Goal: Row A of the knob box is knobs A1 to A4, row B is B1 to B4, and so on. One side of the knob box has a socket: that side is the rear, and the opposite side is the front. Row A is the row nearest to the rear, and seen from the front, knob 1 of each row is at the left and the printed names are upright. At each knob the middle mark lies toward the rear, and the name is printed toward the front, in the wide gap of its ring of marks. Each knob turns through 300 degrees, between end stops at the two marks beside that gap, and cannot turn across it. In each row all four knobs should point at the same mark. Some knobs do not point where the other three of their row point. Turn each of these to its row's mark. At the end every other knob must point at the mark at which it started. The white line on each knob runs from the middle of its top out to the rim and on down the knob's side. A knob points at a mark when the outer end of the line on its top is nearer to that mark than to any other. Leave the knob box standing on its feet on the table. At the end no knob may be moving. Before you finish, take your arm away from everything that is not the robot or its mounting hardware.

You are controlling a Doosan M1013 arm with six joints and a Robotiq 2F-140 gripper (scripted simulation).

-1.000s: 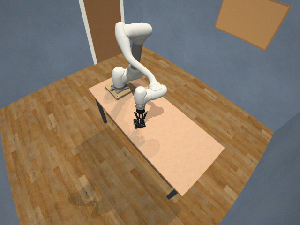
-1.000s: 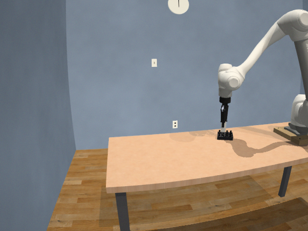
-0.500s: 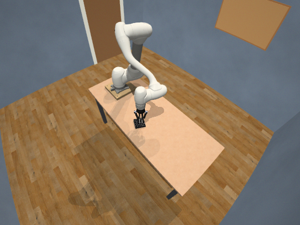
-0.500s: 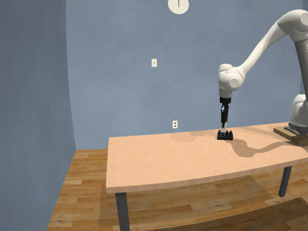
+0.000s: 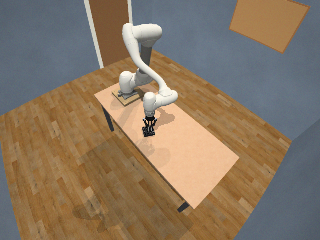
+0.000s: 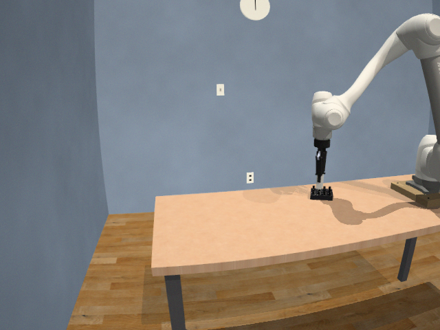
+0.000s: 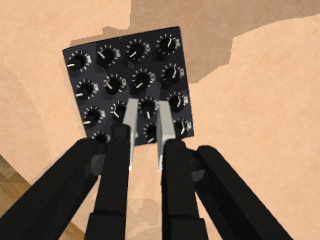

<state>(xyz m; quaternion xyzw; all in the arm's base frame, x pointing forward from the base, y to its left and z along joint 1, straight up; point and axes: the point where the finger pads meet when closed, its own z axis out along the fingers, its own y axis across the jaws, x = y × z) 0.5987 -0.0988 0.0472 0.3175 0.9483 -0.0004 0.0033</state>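
From my station I see the knob box (image 5: 149,135) (image 6: 321,197) (image 7: 127,66) on the worktop (image 5: 186,155) (image 6: 248,227) (image 7: 260,150), below my fingers (image 5: 148,129) (image 6: 320,183). They're released, a narrow gap between them, with one knob (image 7: 147,108) showing in that gap in my wrist view.

Arm (image 5: 144,67) (image 6: 369,74): white, reaching in from the right, its upper joint cut by the picture's edge
Gripper (image 5: 150,129) (image 6: 319,187) (image 7: 147,114): black, pointing straight down, pale fingertips at the knobs, contact too small to tell
Knob box (image 5: 145,135) (image 6: 321,198) (image 7: 125,70): black, upright on the table (image 5: 196,155) (image 6: 231,227) (image 7: 250,150)
Wooden base (image 5: 125,104) (image 6: 405,192): beneath the arm's foot
Clock (image 6: 255,7): white, high up, top cut off
Light switch (image 6: 220,89): above the wall outlet (image 6: 249,177), slightly left
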